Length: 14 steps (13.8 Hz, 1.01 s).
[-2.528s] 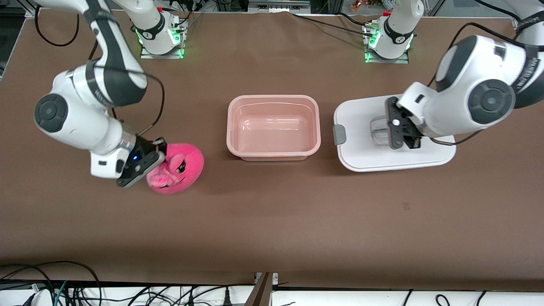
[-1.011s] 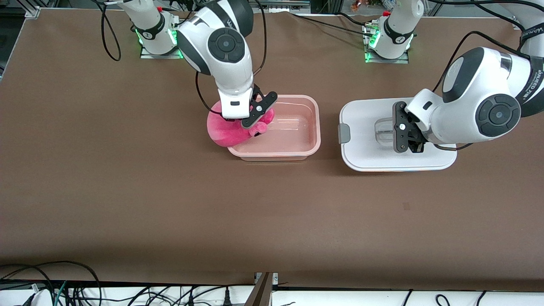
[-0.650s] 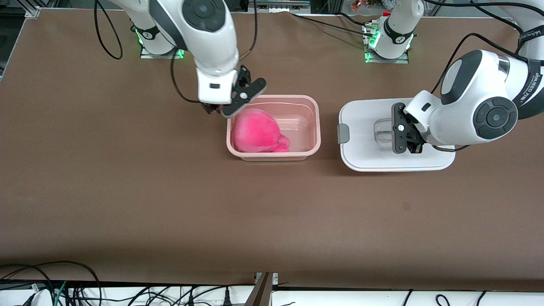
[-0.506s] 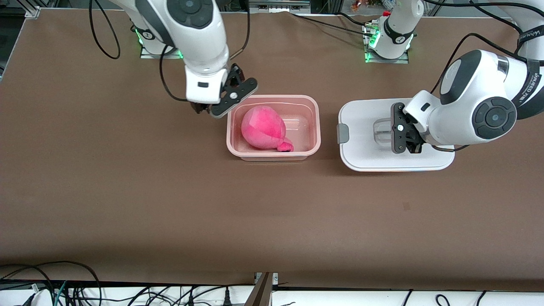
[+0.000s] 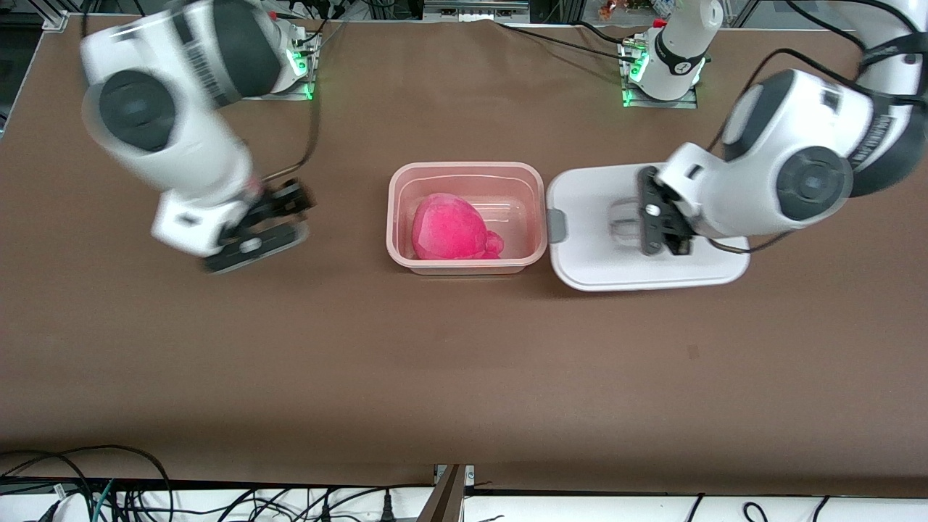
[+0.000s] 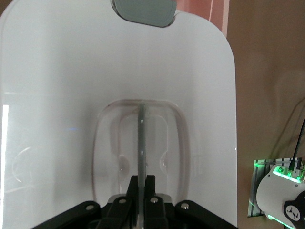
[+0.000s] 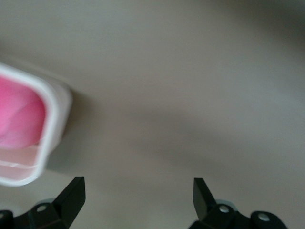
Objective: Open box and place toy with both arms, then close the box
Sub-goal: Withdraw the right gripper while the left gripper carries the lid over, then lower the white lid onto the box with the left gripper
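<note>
The pale pink tub [image 5: 466, 171] stands open at the table's middle with the hot-pink toy [image 5: 448, 228] lying inside it. The white lid [image 5: 594, 261] is beside the tub toward the left arm's end, its grey clip [image 5: 556, 224] almost at the tub's rim. My left gripper [image 5: 656, 228] is shut on the lid's clear centre handle [image 6: 142, 133]; the left wrist view shows the lid [image 6: 57, 95] and clip [image 6: 143, 9]. My right gripper [image 5: 272, 221] is open and empty over bare table toward the right arm's end. The right wrist view shows the right gripper [image 7: 138, 195], the tub corner [image 7: 53, 109] and the toy [image 7: 19, 114].
The arm bases with green lights [image 5: 279, 69] [image 5: 661, 72] stand along the table's edge farthest from the front camera. Cables [image 5: 109, 493] hang along the edge nearest to it. The brown table [image 5: 464, 362] lies between.
My right gripper carried the toy from the table to the tub, let it go inside and swung away toward its own end. My left gripper moved the lid toward the tub.
</note>
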### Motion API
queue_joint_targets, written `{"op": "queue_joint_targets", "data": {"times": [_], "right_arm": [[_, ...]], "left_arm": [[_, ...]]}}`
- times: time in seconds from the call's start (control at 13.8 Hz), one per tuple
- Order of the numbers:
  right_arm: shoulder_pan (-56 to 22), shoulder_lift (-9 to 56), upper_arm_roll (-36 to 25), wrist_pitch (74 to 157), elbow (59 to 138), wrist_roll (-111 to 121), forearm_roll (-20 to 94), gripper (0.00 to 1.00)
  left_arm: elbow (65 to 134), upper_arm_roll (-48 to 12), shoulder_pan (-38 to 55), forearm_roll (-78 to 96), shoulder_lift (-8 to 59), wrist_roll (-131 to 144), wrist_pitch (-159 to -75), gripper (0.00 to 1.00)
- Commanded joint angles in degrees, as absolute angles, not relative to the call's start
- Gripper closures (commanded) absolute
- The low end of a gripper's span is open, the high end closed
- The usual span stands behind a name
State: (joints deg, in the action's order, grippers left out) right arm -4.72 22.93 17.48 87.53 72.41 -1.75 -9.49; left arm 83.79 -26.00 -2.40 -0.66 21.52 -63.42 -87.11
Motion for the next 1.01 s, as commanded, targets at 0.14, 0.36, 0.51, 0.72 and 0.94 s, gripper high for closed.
{"op": "queue_joint_targets", "data": {"times": [0.14, 0.36, 0.51, 0.72, 0.94], "right_arm": [[4.38, 23.47, 17.85, 86.49, 70.58, -2.2, -9.58, 0.0], [8.51, 23.56, 17.4, 86.4, 70.66, -2.11, -9.58, 0.0], [8.35, 22.51, 16.88, 85.7, 71.1, -2.81, -10.37, 0.0], [8.17, 18.91, 12.24, 84.9, 74.26, -2.46, -8.71, 0.0], [6.17, 13.99, 3.89, 84.73, 79.17, -0.71, -0.71, 0.0]], "left_arm": [[78.4, -25.84, 10.52, 1.93, 30.14, -54.34, -92.52, 1.0], [78.49, -25.66, 16.94, 1.32, 32.16, -48.79, -99.21, 1.0], [78.4, -25.58, 19.06, 1.23, 33.48, -46.95, -102.11, 1.0], [78.57, -25.58, 21.96, -0.6, 35.24, -45.8, -106.6, 1.0], [78.75, -25.4, 23.38, -3.59, 36.2, -42.45, -106.79, 1.0]]}}
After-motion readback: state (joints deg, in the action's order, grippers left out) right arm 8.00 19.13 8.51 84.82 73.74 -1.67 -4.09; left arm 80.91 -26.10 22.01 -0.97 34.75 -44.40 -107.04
